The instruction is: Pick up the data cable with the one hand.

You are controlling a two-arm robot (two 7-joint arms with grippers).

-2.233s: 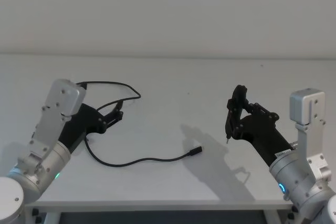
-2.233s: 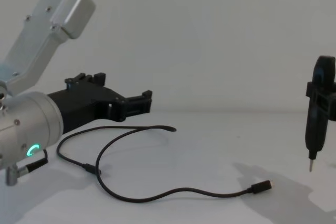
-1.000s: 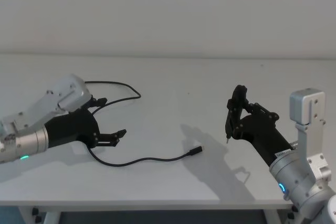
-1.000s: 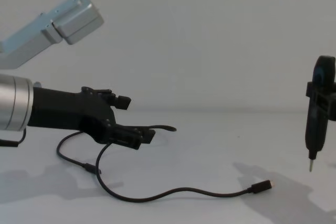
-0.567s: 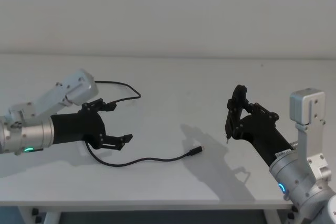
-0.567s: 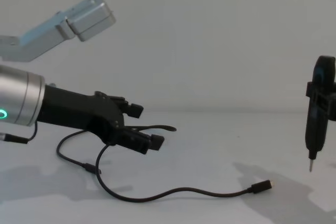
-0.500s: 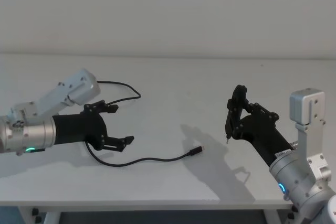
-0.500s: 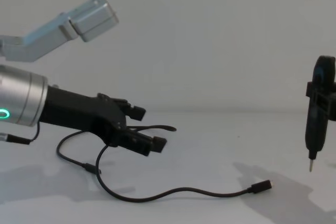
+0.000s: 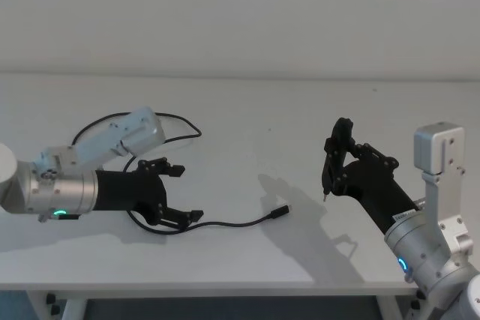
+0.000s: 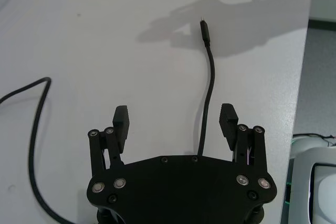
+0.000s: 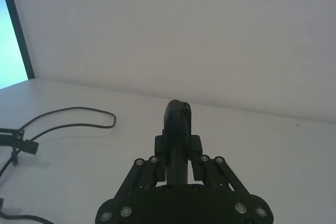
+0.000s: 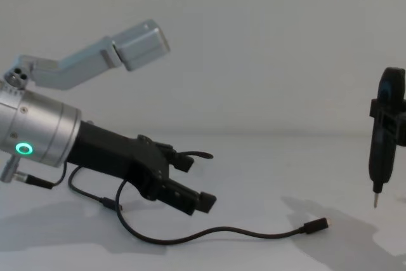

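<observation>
While the left end effector (image 9: 187, 191) hangs wide open over it, the one data cable (image 9: 232, 223) lies loose on the surface (image 9: 247, 110).
Count: 1 cable, 2 end effectors, 1 tool. Left wrist view: a cable run passes between the left's two fingers (image 10: 122, 121), not gripped. Its silver-tipped plug (image 9: 280, 213) lies toward the right arm. Right end effector (image 9: 343, 164) is clamped on a slim black tool (image 9: 328, 176), tip clear of the surface.
</observation>
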